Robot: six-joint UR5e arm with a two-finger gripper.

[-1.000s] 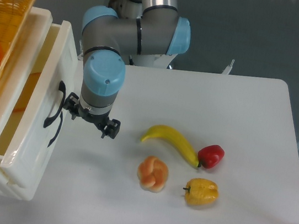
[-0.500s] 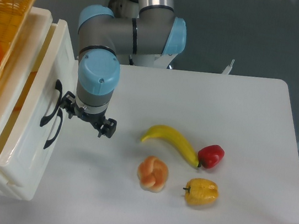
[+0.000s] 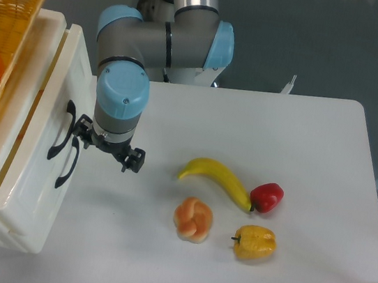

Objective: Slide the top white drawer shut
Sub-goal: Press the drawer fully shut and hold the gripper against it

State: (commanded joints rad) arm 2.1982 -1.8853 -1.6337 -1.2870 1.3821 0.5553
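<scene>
Your gripper [image 3: 107, 145] is hanging beside the front of the top white drawer [image 3: 53, 105], its jaws standing apart and gripping nothing, one finger lying just by the upper black handle [image 3: 61, 134]. The drawer is sitting nearly shut in the cabinet at the table's [image 3: 315, 145] left edge.

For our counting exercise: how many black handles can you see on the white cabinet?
2. The upper handle is on the top white drawer, beside the end effector; the lower handle is on the drawer front below. None appears hidden.
</scene>
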